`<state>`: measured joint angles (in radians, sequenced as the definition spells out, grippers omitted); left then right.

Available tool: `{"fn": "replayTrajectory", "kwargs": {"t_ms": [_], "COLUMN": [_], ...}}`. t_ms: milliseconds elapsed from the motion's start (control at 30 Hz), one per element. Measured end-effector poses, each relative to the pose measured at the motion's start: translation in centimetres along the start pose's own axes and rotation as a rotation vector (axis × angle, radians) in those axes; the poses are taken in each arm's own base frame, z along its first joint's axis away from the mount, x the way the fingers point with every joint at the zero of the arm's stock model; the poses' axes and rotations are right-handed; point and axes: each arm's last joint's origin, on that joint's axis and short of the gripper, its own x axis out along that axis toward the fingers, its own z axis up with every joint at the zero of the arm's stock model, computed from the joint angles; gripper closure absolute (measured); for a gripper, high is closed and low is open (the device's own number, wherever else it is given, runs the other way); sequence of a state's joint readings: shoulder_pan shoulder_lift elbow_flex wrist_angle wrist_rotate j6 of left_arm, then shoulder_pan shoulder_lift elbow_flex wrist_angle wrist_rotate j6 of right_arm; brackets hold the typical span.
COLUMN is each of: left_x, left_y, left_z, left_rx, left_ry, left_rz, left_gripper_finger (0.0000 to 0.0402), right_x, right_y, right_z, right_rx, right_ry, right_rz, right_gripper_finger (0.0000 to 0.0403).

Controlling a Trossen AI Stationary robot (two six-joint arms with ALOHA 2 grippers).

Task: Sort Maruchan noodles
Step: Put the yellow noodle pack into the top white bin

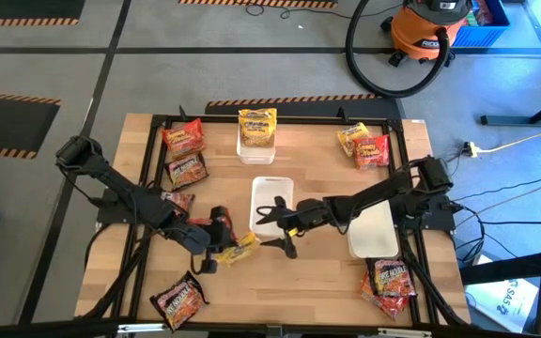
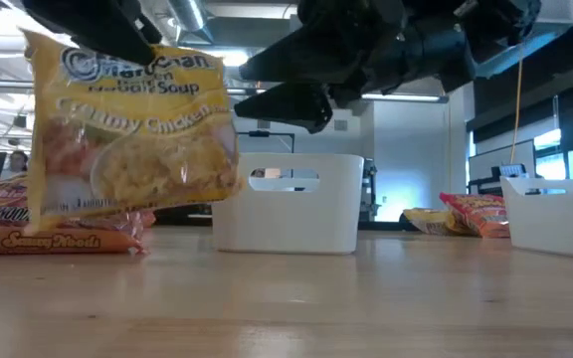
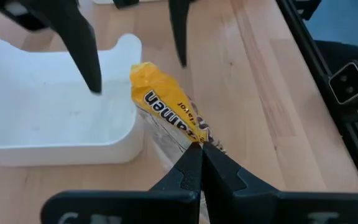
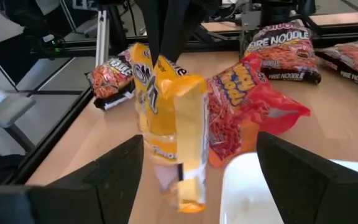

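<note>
Yellow plastic hangs off the table: the left gripper is clenched on one edge of a Maruchan noodles packet, just beside the middle white tray. The right gripper, fingers spread, waits over that tray. Carry it level and release low inside the matching tray.

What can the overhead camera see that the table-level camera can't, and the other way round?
Only the high view shows the whole layout: the left gripper pinching the yellow packet beside the middle tray, the right gripper open over that tray, plus the orange vacuum on the floor.

Only the low view shows that the yellow packet hangs clear of the table, and its "Creamy Chicken" label.

Both show the yellow packet, the white tray and packets lying on the table.
</note>
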<state>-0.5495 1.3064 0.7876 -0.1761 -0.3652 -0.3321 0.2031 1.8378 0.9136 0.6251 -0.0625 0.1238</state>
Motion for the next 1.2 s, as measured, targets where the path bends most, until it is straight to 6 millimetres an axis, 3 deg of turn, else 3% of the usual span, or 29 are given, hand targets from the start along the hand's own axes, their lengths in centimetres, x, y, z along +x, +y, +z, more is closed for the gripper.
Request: {"fn": "replayTrajectory", "kwargs": {"t_ms": [433, 1033, 1200], "left_x": [-0.1, -0.4, -0.4], "left_y": [-0.3, -0.6, -0.5], "left_z": [0.7, 2.3, 2.4], "left_rx": [0.039, 0.143, 0.157], "left_ry": [-0.083, -0.249, -0.261], "left_rz": [0.012, 0.042, 0.077], "left_gripper_finger": [0.0401, 0.0401, 0.0399], "right_x": [1.0, 1.9, 1.9], "right_y": [0.0, 0.2, 0.3], "right_z": [-0.8, 0.0, -0.1], "right_rx": [0.007, -0.006, -0.008], "right_ry": [0.021, 0.008, 0.012], "right_rz": [0.056, 0.123, 0.132], "right_gripper_finger": [0.0111, 0.0112, 0.0152]}}
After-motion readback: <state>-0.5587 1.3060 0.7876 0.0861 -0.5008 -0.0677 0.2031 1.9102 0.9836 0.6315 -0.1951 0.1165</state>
